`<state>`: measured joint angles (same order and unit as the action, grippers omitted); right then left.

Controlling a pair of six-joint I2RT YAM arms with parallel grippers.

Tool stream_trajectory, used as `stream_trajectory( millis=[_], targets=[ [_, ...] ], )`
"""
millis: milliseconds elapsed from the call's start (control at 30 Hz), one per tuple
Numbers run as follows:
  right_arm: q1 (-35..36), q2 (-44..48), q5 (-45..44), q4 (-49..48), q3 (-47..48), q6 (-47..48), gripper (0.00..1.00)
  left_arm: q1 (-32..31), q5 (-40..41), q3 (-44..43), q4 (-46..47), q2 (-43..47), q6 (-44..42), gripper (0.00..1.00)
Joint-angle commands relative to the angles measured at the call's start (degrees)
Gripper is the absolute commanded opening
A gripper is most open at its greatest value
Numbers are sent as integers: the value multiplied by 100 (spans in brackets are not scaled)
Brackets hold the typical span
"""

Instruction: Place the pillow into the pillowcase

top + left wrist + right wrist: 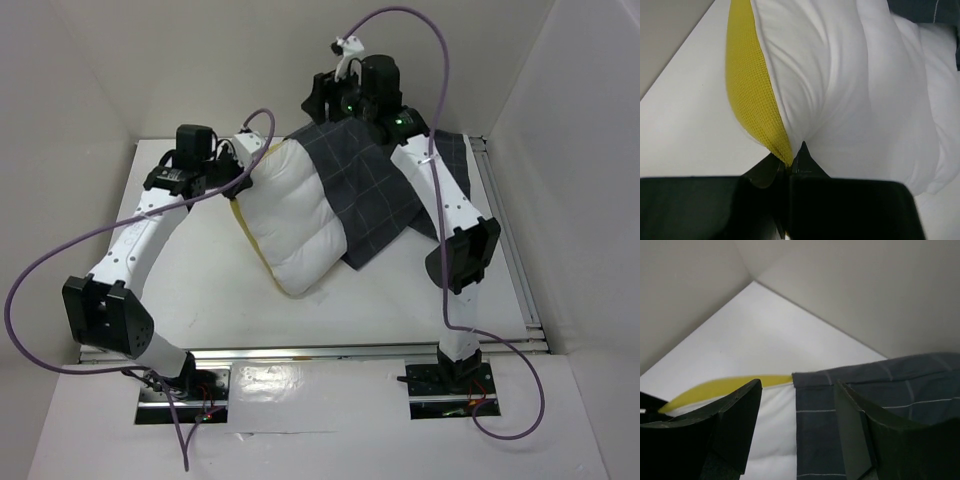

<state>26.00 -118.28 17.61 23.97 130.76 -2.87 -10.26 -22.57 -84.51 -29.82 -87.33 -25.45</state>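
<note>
The white pillow point(295, 215) lies at the table's middle, its yellow band point(250, 235) on its left side. The dark grid-patterned pillowcase point(375, 190) covers the pillow's right part, and its hem runs across the pillow. My left gripper point(238, 186) is shut on the pillow's yellow-band edge; in the left wrist view the jaws point(790, 164) pinch the band point(750, 85) next to the white cloth point(850, 90). My right gripper point(335, 100) is open and holds nothing; it hangs over the far corner where the pillowcase point(890, 390) overlaps the pillow point(772, 430).
White walls close in the table on the left, back and right. A metal rail point(505, 230) runs along the right edge and another point(300, 352) along the near edge. Purple cables point(60, 255) loop off both arms.
</note>
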Motion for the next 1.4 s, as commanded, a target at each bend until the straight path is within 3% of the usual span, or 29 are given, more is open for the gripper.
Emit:
stream_trajectory(
  millis=[0,167,367,733,767,900,933,1000,1100,1367],
  targets=[
    [-86,446,-231,-753,-50,137,67,-256,367,49,785,445,-434,0],
    [-86,218,-47,-323,-51,569,67,-599,630,-82,785,612,-496,0],
    [-86,244,76,-269,-717,1068,68,-766,736,-435,574,665,-496,0],
    [-139,235,138,-111,-1210,1254,68,-942,912,-839,337,717,-496,0],
    [-139,296,138,-111,-1211,1254,65,-943,912,-839,337,778,-496,0],
    [-139,349,199,-243,-1351,1254,33,-1056,1034,-839,337,840,-496,0],
    [-139,349,286,-182,-1351,1254,18,-1057,1035,-787,337,840,-496,0],
    [-139,349,392,-130,-1176,1193,7,-1057,1035,-734,337,840,-496,0],
    [-139,402,708,-76,-957,938,0,-1057,1097,-672,459,840,-425,0],
    [650,402,1456,310,80,314,0,-1224,1684,-487,1170,578,-250,0]
  ],
)
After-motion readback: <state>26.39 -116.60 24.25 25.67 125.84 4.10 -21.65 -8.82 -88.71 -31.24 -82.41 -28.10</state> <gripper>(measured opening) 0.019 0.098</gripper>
